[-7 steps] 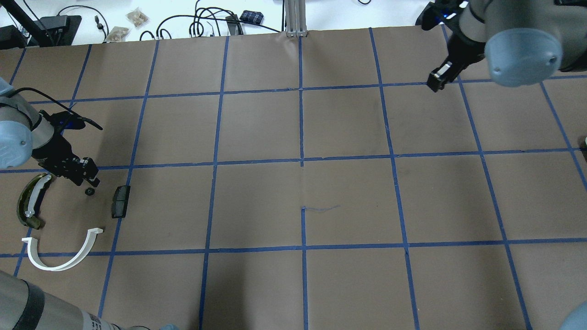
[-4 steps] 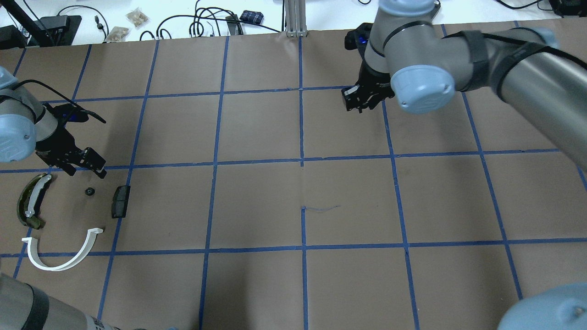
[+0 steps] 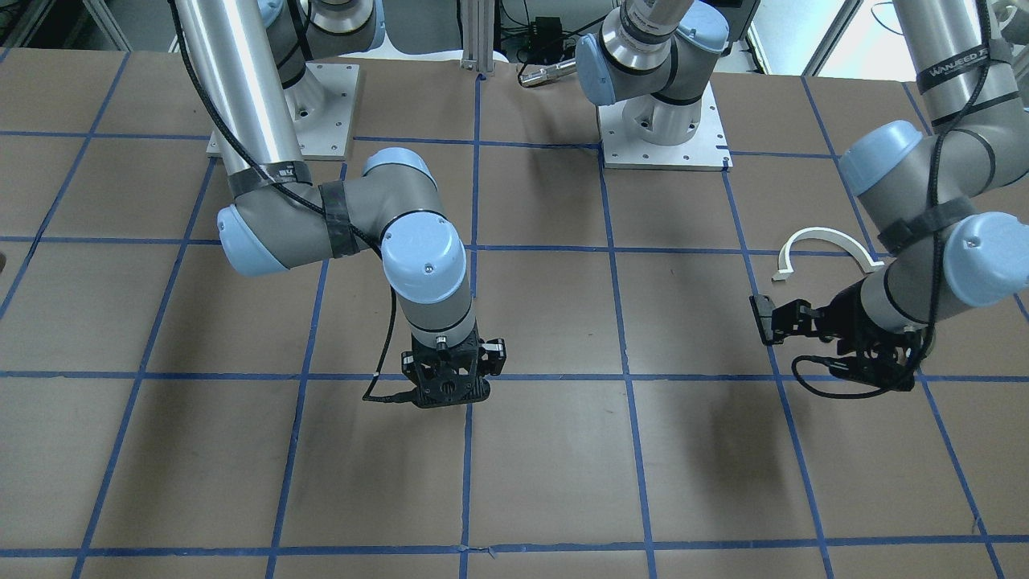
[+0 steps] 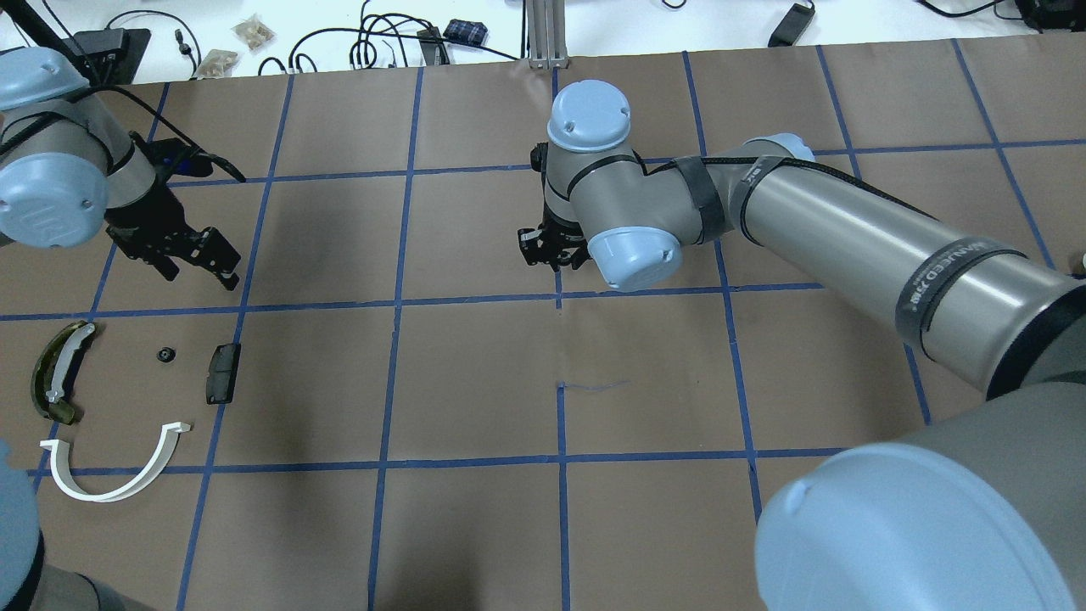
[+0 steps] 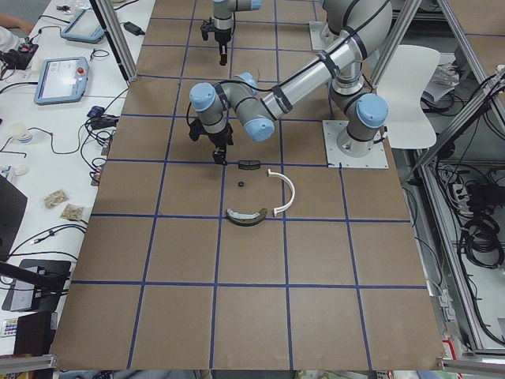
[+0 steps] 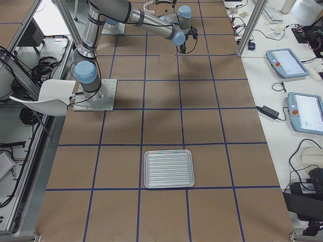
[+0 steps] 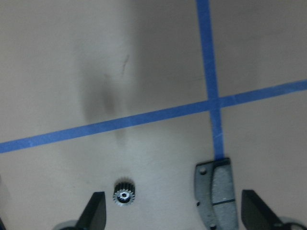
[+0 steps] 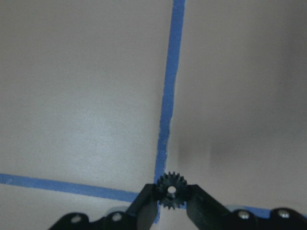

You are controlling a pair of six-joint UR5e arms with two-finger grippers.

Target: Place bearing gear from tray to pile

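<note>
My right gripper point(image 8: 170, 197) is shut on a small black bearing gear point(image 8: 170, 189) and holds it above a blue tape crossing near the table's middle point(image 4: 556, 252). The pile lies at the left: an olive-green curved piece point(image 4: 54, 383), a white half-ring arc point(image 4: 119, 475), a black block point(image 4: 223, 372) and another small black gear point(image 4: 165, 355). My left gripper point(image 4: 212, 259) is open and empty, just beyond the pile. In its wrist view that gear point(image 7: 124, 196) and the block point(image 7: 216, 191) lie between its fingers point(image 7: 96, 213).
A silver ribbed tray point(image 6: 169, 168) sits far off toward the right end of the table, nothing visible in it. Cables and small bags lie past the far edge point(image 4: 254, 34). The right arm's long forearm point(image 4: 848, 229) stretches across the right half.
My right arm has swung from the far right corner to the table's middle. My left gripper has drawn away from the pile's gear toward the far side.
</note>
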